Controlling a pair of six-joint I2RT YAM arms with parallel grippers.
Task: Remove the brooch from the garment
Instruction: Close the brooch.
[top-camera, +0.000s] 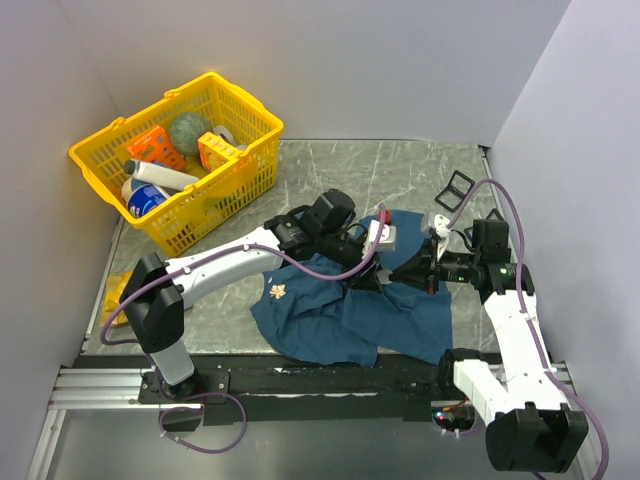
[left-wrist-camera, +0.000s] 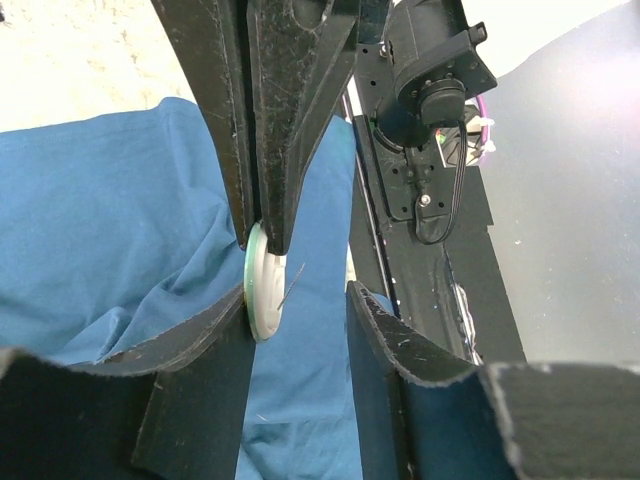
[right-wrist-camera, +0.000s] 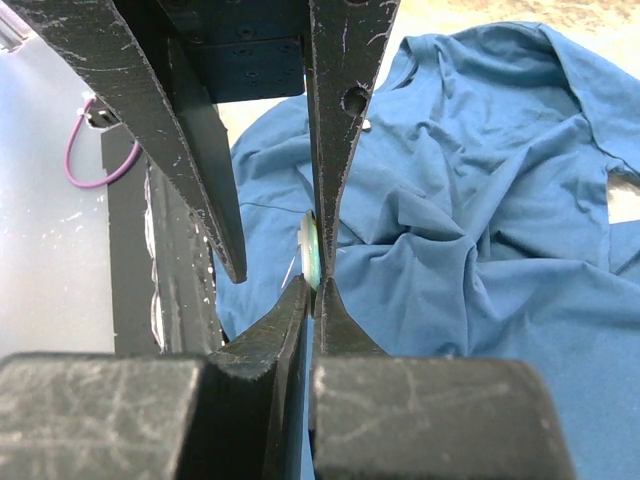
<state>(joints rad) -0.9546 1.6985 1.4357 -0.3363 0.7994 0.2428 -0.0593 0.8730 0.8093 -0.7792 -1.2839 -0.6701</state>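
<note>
The dark blue shirt (top-camera: 340, 315) lies crumpled on the grey table between the arms. The brooch (right-wrist-camera: 310, 250) is a round white and green disc with a thin bare pin. My right gripper (right-wrist-camera: 313, 285) is shut on its edge, holding it well above the cloth (right-wrist-camera: 480, 200). My left gripper (left-wrist-camera: 296, 300) is open around the brooch (left-wrist-camera: 262, 285), its left finger (left-wrist-camera: 200, 350) touching the disc. In the top view the two grippers, left (top-camera: 372, 268) and right (top-camera: 402, 272), meet over the shirt's right half. A small gold ornament (top-camera: 278, 292) sits on the shirt's left part.
A yellow basket (top-camera: 250, 165) with bottles and packets stands at the back left. Small black frames (top-camera: 455, 187) lie at the back right. A yellow item (top-camera: 115, 290) lies at the table's left edge. Walls close in on three sides.
</note>
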